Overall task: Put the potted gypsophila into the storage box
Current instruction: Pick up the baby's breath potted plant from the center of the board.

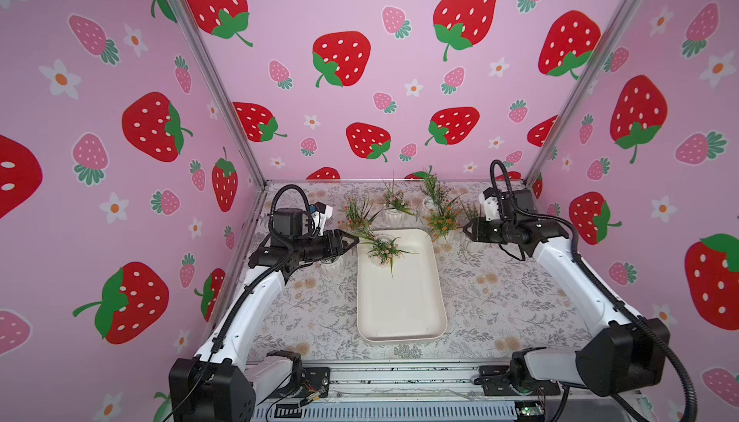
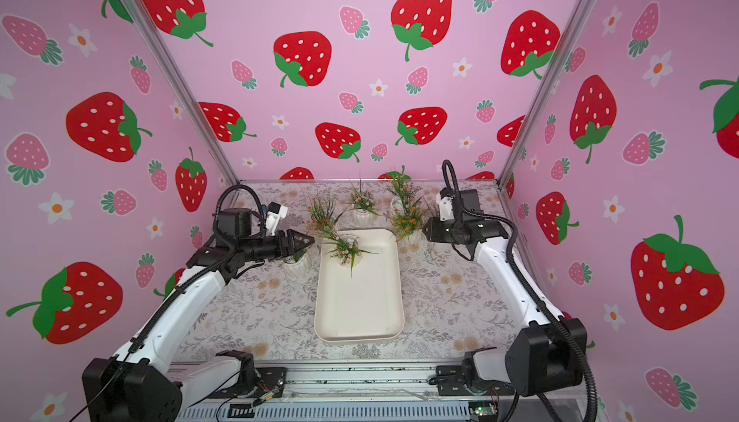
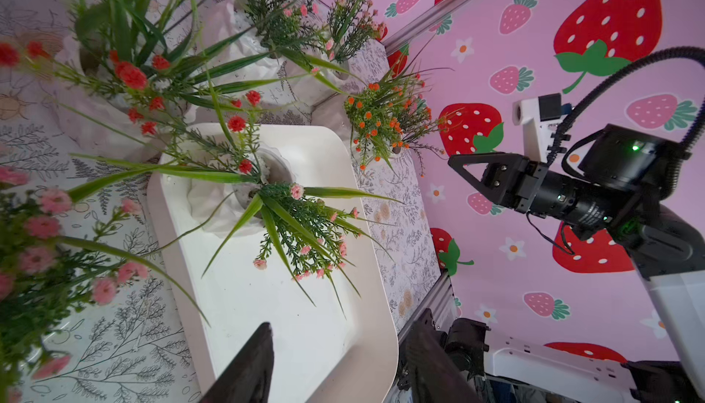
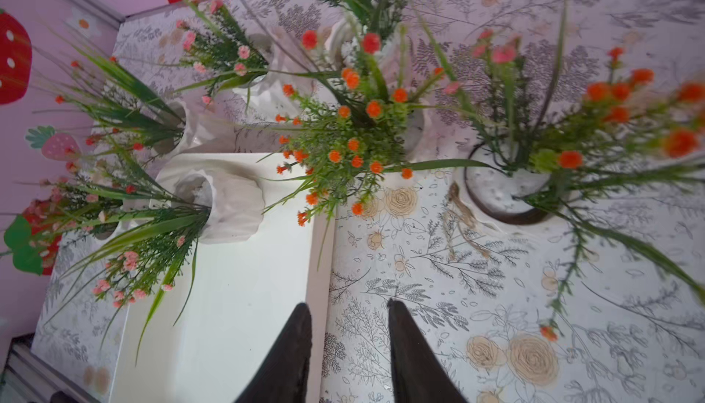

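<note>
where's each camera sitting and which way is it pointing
Top views: high over the near edge of the table, facing down and toward the back wall; left arm and right arm both show.
Left wrist: on the left arm, facing across the storage box to the right gripper; the open left gripper shows its fingertips.
Right wrist: on the right arm, facing down at the storage box's rim and an orange-flowered pot; its open fingertips show.
Shared: every view shows the pink-flowered pot in the storage box.
</note>
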